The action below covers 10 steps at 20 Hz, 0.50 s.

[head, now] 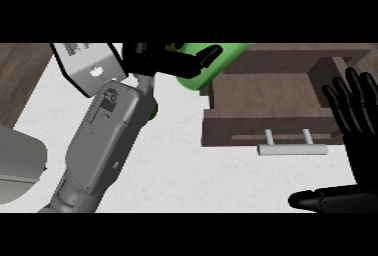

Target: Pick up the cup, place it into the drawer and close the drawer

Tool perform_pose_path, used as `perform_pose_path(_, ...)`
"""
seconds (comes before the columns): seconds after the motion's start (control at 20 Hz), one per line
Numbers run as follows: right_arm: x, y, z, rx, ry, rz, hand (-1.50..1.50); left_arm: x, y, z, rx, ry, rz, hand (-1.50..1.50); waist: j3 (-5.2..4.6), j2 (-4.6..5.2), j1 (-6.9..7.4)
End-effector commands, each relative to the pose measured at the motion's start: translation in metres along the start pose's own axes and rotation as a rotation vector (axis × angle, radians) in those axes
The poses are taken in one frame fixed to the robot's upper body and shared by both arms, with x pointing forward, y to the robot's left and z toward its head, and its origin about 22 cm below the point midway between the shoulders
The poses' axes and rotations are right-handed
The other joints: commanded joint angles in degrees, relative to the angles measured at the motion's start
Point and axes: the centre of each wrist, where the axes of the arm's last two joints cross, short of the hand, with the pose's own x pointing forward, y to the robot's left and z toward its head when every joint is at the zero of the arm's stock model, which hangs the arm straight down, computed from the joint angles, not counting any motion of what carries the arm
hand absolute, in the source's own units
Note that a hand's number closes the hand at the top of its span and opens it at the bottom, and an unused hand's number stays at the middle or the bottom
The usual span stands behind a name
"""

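Note:
At the top middle of the head view, my left hand (164,58) is curled round the green cup (225,54). The fingers hide part of the cup. It hangs tilted over the back left corner of the brown wooden drawer (258,131). The drawer stands pulled out and open, and its silver bar handle (291,149) faces me. My left forearm (103,135) runs up from the lower left. At the right edge my right hand (360,145) rests open with its fingers up, beside the drawer's right side, holding nothing.
The white counter top (192,182) spreads below and to the left of the drawer. A grey rounded object (18,167) lies at the lower left edge. Dark wood (22,75) borders the counter at the upper left.

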Motion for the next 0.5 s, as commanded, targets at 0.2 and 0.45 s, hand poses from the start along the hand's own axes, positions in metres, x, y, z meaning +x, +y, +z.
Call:
perform_pose_path(0.2,-0.013,-0.006,0.002,0.01,-0.008,0.014,-1.5,-0.011,-0.031,-0.028,0.0,0.063,-0.042,1.5,0.02,0.24,-0.71)
perform_pose_path(0.45,0.006,-0.003,-0.012,0.01,-0.005,0.006,-1.5,-0.044,-0.038,-0.014,0.006,0.093,-0.079,1.5,0.0,0.27,-1.05)
